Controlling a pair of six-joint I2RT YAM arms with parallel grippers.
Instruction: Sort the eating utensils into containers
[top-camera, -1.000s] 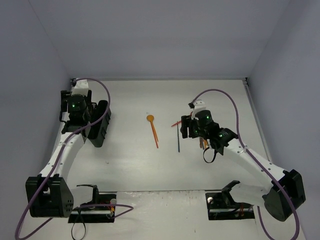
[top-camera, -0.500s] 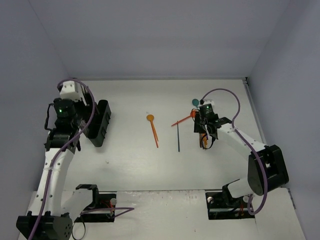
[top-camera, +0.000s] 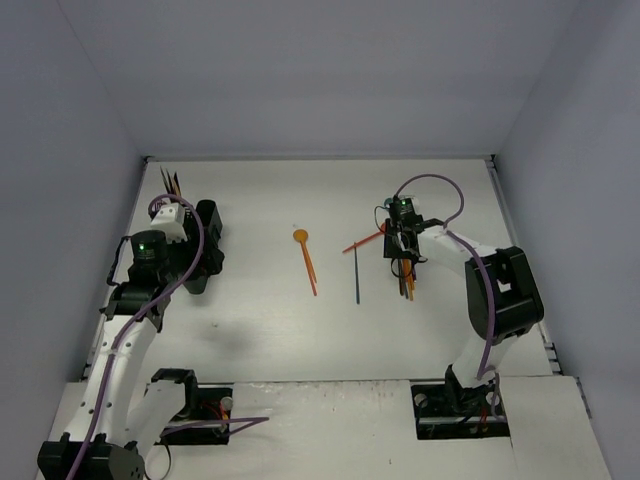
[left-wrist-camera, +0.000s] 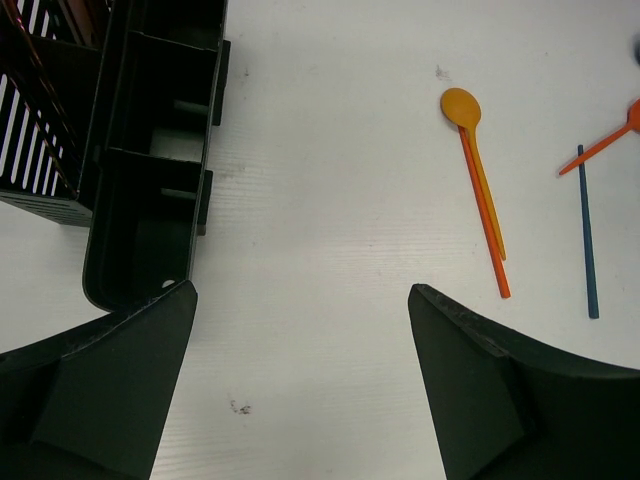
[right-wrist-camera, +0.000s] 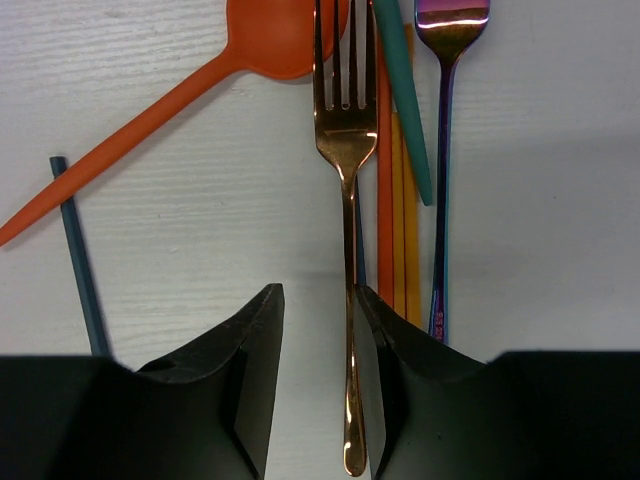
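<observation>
Copper fork (right-wrist-camera: 345, 125) lies between the right gripper (right-wrist-camera: 318, 292) fingers, perhaps touching one.

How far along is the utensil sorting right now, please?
A few utensils already stand in the caddy's far end. The right gripper straddles a copper fork, jaws not closed; the left gripper is open and empty. Still loose: an orange spoon, a blue stick and the cluster beside the fork.

Lab test cell — plain walls (top-camera: 300, 70), white table (top-camera: 260, 300).
</observation>
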